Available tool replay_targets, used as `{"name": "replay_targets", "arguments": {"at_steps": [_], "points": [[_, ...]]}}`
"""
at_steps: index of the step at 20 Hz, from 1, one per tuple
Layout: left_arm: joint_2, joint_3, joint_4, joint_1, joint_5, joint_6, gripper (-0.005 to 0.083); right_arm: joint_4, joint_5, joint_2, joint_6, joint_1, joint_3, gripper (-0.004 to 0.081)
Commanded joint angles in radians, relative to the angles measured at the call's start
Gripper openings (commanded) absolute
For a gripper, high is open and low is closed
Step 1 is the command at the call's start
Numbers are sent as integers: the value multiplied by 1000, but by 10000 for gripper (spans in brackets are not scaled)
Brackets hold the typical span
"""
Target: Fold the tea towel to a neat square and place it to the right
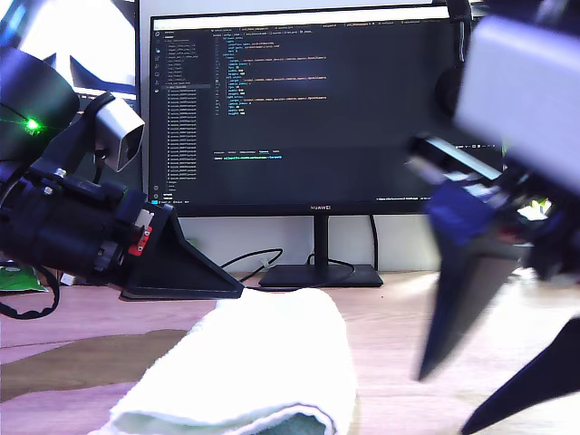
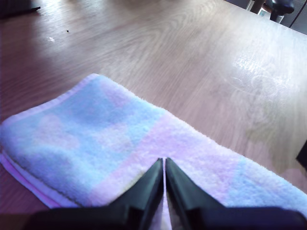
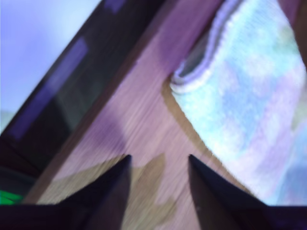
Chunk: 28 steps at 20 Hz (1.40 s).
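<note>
Towel: pastel pink and blue terry tea towel [image 1: 263, 362] lies folded on the tabletop [image 1: 399, 308], right at the bottom of the exterior view, just in front of the monitor's base [image 1: 317, 275].
Towel edges: layered hems show at one end in the first wrist view [image 2: 120, 139] and again, blurred, in the second wrist view [image 3: 249, 110].
My first pincer: at the exterior view's left [image 1: 231, 285], resting low on the tabletop, tip pointing toward the towel.
First pincer state: jaws pressed together in its own view [image 2: 164, 160], only a hairline between them, and the tips sit over the towel's near border. Whether any cloth is caught, I cannot tell.
My second pincer: at the exterior view's right [image 1: 444, 405], heavily blurred, hanging above the tabletop beside the towel.
Second pincer state: jaws spread wide [image 3: 158, 158], bare wood between them, nothing held, towel off to one side and not touched.
Monitor: dark screen [image 1: 308, 100] with lines of code stands behind everything.
</note>
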Motion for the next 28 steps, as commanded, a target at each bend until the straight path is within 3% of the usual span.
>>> {"name": "replay_targets", "arguments": {"at_steps": [1, 5, 13, 17, 28], "points": [[18, 2, 3, 1, 6, -3, -21, 49, -1, 7, -17, -3, -1, 423], [18, 2, 5, 1, 6, -3, -21, 171, -8, 7, -23, -3, -1, 423], [35, 3, -11, 2, -5, 33, -21, 173, -96, 80, -101, -3, -1, 421], [49, 14, 20, 2, -138, 56, -21, 172, -98, 85, -100, -3, -1, 421], [226, 133, -19, -1, -117, 77, -21, 189, -124, 85, -101, -23, -1, 421]]}}
